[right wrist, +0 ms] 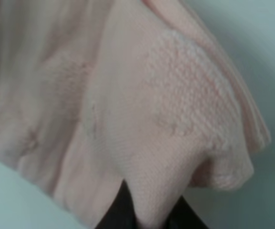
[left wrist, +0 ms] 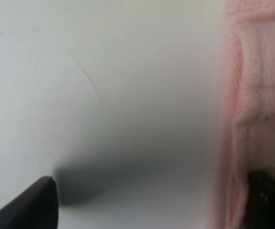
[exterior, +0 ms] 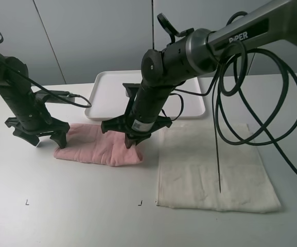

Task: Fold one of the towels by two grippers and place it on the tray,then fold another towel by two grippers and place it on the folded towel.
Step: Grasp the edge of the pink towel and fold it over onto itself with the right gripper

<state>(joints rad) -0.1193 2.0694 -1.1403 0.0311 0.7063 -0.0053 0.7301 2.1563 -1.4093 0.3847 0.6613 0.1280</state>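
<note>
Now: pale pink terry towel (exterior: 99, 146) being pinched at its end nearer cream-white fluffy towel (exterior: 210, 170) by right claw (exterior: 132, 141), jaws clamped on raised fold. At opposite end, left claw (exterior: 48, 140) being held spread wide, one finger over pink edge, nothing gripped. Pink towel being rested rumpled on white worktop (exterior: 86, 211), before flat white rectangular tray (exterior: 107, 100).

Table (exterior: 86, 221): tray (exterior: 107, 98), pink towel (exterior: 91, 146), cream towel (exterior: 210, 175)
</note>
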